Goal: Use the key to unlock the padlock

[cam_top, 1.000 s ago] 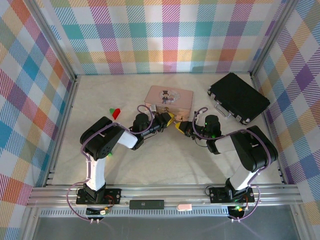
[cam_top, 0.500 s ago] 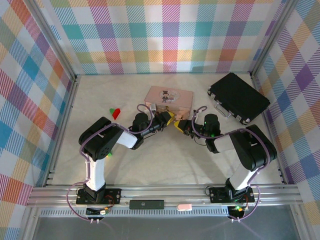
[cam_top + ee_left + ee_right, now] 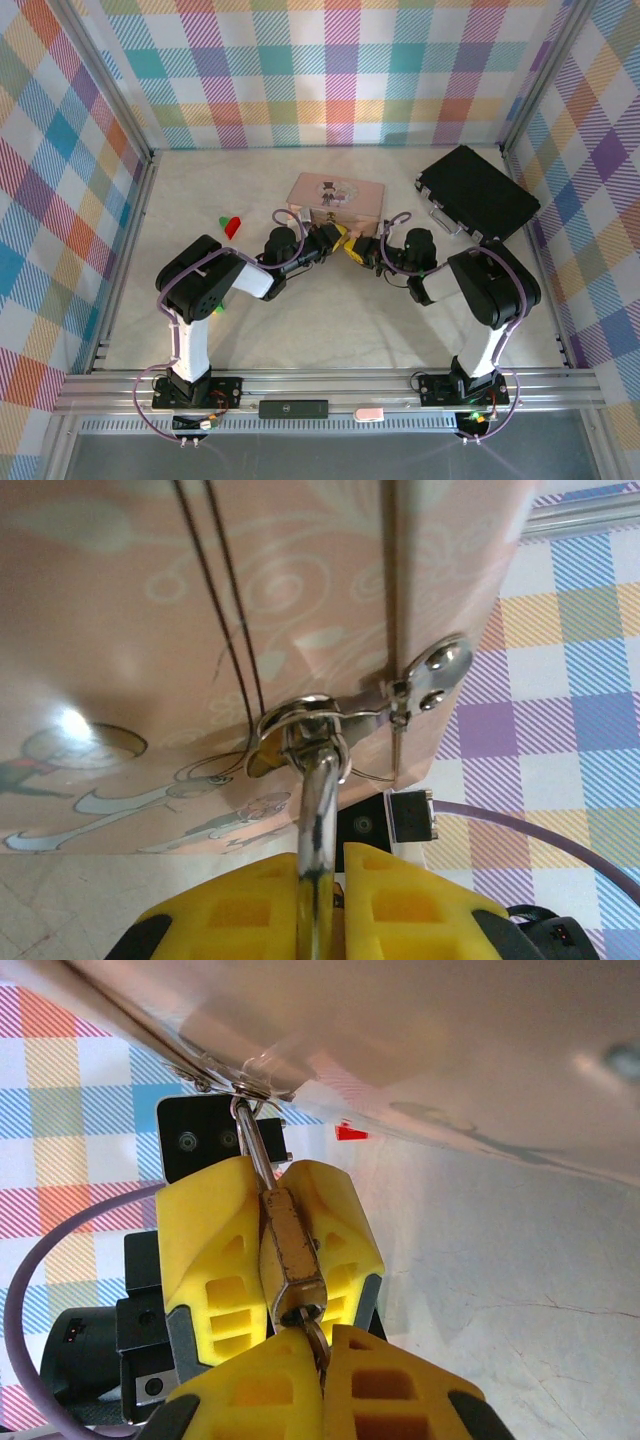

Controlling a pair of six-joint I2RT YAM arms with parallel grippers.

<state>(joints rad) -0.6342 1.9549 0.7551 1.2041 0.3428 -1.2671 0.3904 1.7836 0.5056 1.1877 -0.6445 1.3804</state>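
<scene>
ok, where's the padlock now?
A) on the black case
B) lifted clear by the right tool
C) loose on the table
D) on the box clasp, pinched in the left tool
D: the padlock hangs from the clasp of the box, its body pinched in the left tool.

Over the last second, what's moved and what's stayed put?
The right gripper turned a little, close to the left gripper in front of the pink box, its elbow swinging inward. No grab or release shows; left is shut on the padlock, right on the key. Left arm, box and black case stayed put.
</scene>
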